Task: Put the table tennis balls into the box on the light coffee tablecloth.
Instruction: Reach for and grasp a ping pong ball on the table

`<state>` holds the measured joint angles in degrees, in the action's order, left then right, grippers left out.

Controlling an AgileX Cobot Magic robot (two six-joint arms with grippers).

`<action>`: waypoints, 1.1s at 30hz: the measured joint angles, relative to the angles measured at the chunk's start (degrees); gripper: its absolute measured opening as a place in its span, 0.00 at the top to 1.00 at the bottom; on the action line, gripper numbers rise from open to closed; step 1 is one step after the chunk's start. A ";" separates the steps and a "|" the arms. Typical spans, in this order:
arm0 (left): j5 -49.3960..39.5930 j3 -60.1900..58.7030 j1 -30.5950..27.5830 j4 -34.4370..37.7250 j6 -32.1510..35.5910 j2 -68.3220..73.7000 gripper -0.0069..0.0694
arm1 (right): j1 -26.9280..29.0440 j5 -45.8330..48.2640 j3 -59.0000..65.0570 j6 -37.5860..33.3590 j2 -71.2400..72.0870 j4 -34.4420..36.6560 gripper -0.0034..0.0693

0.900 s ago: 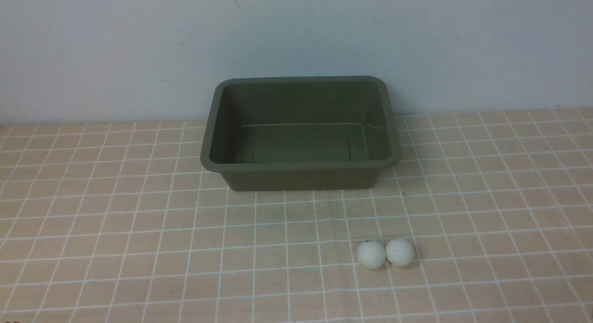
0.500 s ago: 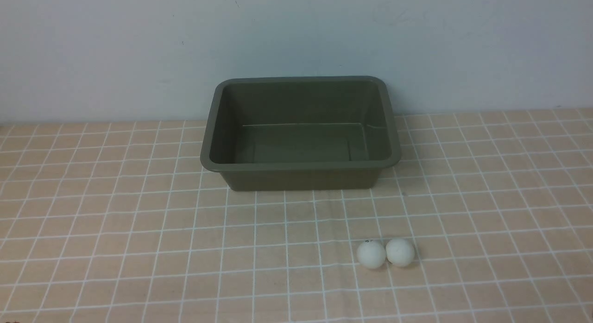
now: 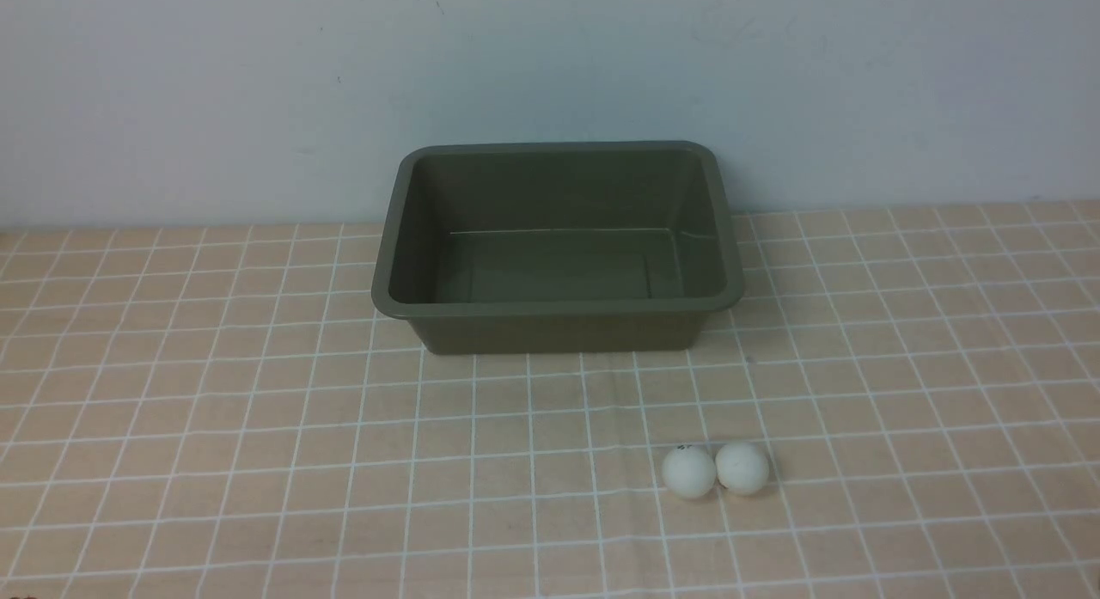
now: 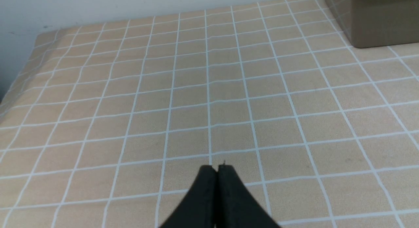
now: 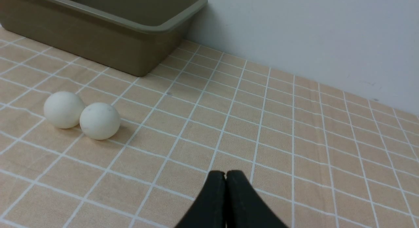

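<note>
No change since a sec ago: balls (image 3: 688, 472) untouched, near-right of empty box (image 3: 557, 308). L fingers (image 4: 205, 187) & R fingers (image 5: 214, 190) pressed closed, holding nothing, so task not begun.

No text, brand or number can be read anywhere. The only trace of print is a tiny dark mark on the upper edge of the left ball (image 3: 688, 473), lower right of centre in the front view. It is too small and blurred to make out as letters, digits or a logo.
</note>
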<state>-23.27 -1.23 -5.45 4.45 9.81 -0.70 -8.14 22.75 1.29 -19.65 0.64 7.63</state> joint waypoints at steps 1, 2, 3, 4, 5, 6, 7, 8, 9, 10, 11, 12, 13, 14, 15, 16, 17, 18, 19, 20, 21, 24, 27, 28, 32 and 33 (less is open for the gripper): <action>0.00 0.00 0.00 0.00 0.00 0.00 1.00 | 0.00 0.00 0.00 0.00 0.00 0.00 0.98; 0.00 0.00 0.00 0.00 0.00 0.00 1.00 | 0.00 0.00 0.00 0.00 0.00 0.00 0.98; 0.00 0.00 0.00 0.00 0.00 0.00 1.00 | 0.00 0.00 0.00 0.00 0.00 0.00 0.98; 0.00 0.00 0.00 0.00 0.00 0.00 1.00 | 0.00 0.00 0.00 0.00 0.00 0.00 0.98; 0.00 0.00 0.00 0.00 0.00 0.00 1.00 | 0.00 0.00 0.00 0.00 0.00 0.00 0.98; 0.00 0.00 0.00 0.00 0.00 0.00 1.00 | 0.00 0.00 0.00 0.00 0.00 0.00 0.98; 0.00 0.00 0.00 0.00 0.00 0.00 1.00 | 0.00 0.00 0.00 0.00 0.00 0.00 0.98; 0.00 0.00 0.00 0.00 0.00 0.00 1.00 | 0.00 0.00 0.00 0.00 0.00 0.00 0.98; 0.00 0.00 0.00 0.00 0.00 0.00 1.00 | 0.00 0.00 0.00 0.00 0.00 -0.05 0.98; 0.00 0.00 0.00 0.00 0.00 0.00 1.00 | 0.00 0.00 0.00 0.00 0.00 -0.05 0.98; 0.00 0.00 0.00 0.00 0.00 0.00 1.00 | 0.00 0.00 0.00 0.00 0.00 -0.05 0.98; 0.00 0.00 0.00 0.00 0.00 0.00 1.00 | 0.00 0.00 0.00 0.00 0.00 -0.05 0.98; 0.00 0.00 0.00 0.00 0.00 0.00 1.00 | 0.00 -0.05 0.00 0.00 0.00 -0.24 0.98; 0.00 0.00 0.00 0.00 0.00 0.00 1.00 | 0.00 -0.44 0.00 0.00 0.00 -0.24 0.98; 0.00 0.00 0.00 0.00 0.00 0.00 1.00 | 0.00 -0.59 0.05 0.00 0.00 -0.24 0.98; 0.00 0.00 0.00 0.00 0.00 0.00 1.00 | 0.00 -2.09 0.19 0.07 0.00 -0.24 0.98; 0.00 0.00 0.00 0.00 0.00 0.00 1.00 | 0.00 -5.08 0.42 0.12 0.00 0.34 0.98; 0.00 0.00 0.00 0.00 0.00 0.00 1.00 | 0.00 -6.71 0.49 0.26 0.00 0.78 0.98; 0.00 0.00 0.00 0.00 0.00 0.00 1.00 | 0.00 -9.83 0.53 0.25 0.00 1.71 0.98; 0.00 0.00 0.00 0.00 0.00 0.00 1.00 | 0.00 -12.81 0.53 0.25 0.00 2.62 0.98; 0.00 0.00 0.00 0.00 0.00 0.00 1.00 | 0.00 -16.76 0.53 0.32 0.00 3.76 0.98; 0.00 0.00 0.00 0.00 0.00 0.00 1.00 | 0.00 -29.00 0.53 0.50 0.00 6.77 0.98; 0.00 0.00 0.00 0.00 0.00 0.00 1.00 | 0.00 -37.09 0.53 0.50 0.00 7.77 0.98; 0.00 0.00 0.00 0.00 0.00 0.00 1.00 | 0.00 -39.70 0.53 0.50 0.00 7.91 0.98; 0.00 0.00 0.00 0.00 0.00 0.00 1.00 | 0.00 -45.52 0.53 0.50 0.00 8.17 0.98; 0.00 0.00 0.00 0.00 0.00 0.00 1.00 | 0.00 -47.33 0.53 0.50 0.00 8.17 0.98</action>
<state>-23.27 -1.23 -5.45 4.45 9.81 -0.70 -8.14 -24.57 1.82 -19.15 0.64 15.80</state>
